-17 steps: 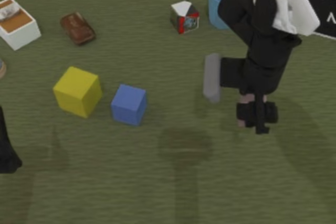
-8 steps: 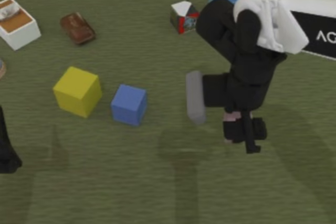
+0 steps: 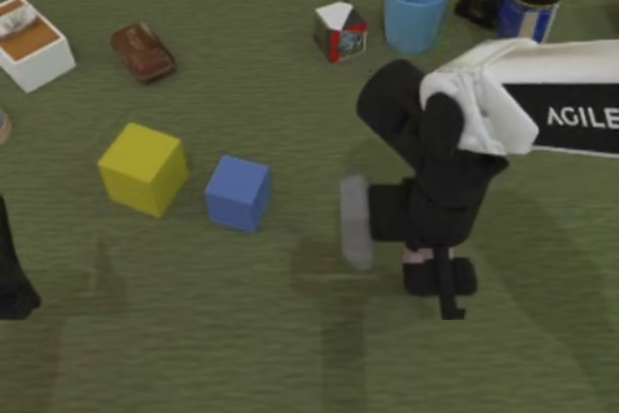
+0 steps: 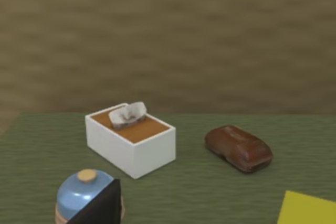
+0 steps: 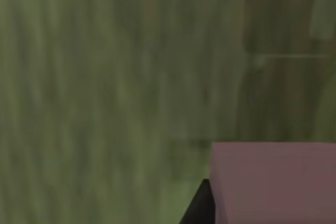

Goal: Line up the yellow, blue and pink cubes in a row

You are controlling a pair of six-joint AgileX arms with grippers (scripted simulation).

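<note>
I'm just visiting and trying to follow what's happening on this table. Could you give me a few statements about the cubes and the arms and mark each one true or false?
1. The right gripper holds the pink cube. True.
2. The yellow cube is stacked on the blue cube. False: they sit side by side on the green table, with a gap between them.
3. The pink cube already stands next to the blue cube. False: it is well off to the blue cube's right, in the gripper.
4. The light-blue cup stands upright near the table's far edge. True.
5. The left arm is parked at the table's left edge. True.
</note>
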